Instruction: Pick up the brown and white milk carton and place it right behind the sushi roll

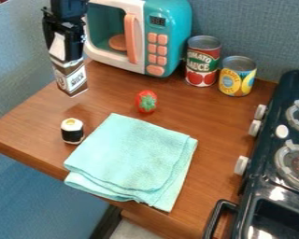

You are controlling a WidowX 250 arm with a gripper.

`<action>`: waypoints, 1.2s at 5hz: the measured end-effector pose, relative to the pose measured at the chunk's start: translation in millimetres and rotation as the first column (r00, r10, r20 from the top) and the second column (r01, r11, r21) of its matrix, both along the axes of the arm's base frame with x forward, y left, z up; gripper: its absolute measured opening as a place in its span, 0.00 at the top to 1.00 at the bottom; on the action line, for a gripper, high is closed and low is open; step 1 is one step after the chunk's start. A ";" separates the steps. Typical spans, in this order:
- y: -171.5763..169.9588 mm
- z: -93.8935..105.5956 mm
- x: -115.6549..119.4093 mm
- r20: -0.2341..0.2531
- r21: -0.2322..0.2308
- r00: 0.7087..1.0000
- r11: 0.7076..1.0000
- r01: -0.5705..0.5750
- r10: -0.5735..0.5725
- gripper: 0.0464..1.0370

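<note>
- At the upper left of the frame, the black gripper [62,46] hangs over the wooden counter [220,121], in front of the toy microwave [167,14] and to its left.
- Between its fingers is a small brown-and-white carton [71,77], pinched near the pale upper end; the opening is only as wide as the carton there.
- Below the fingers, most of the carton hangs free, leaning slightly, its base apparently raised off the wood.
- For a steady hold, even pressure seems best: firm enough to prevent slipping, light enough not to crush the narrow top.
- With so much length under the grip, the lower end could swing, so any motion would best be slow and smooth, with the lean corrected gently.
- Near the microwave's white front, sideways clearance matters; a careless turn could knock the carton against it.
- Below, at the left of the frame, a toy sushi roll [72,131] stands beside a folded aqua cloth [133,158]; the low-hanging base calls for care above it.
- Around the upper middle lies a red toy fruit with a green top [146,101]; farther right stand a red can [203,63] and a yellow can [237,77].
</note>
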State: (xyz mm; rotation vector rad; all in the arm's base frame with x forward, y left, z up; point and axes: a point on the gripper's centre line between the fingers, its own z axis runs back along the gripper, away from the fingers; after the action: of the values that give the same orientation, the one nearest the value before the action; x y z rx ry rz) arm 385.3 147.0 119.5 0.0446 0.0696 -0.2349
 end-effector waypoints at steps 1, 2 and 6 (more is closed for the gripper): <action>-2.5 -8.7 -20.9 -0.038 0.019 0.999 1.000 -0.018 0.018 0.19; -5.9 -25.3 -38.2 -0.097 0.020 0.995 1.000 -0.017 0.018 0.19; -24.2 -31.4 -47.8 -0.142 0.006 0.989 0.999 -0.037 0.038 0.03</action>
State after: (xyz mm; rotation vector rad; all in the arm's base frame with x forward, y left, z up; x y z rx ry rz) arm 337.5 122.8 88.1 0.0297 0.2130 -0.2002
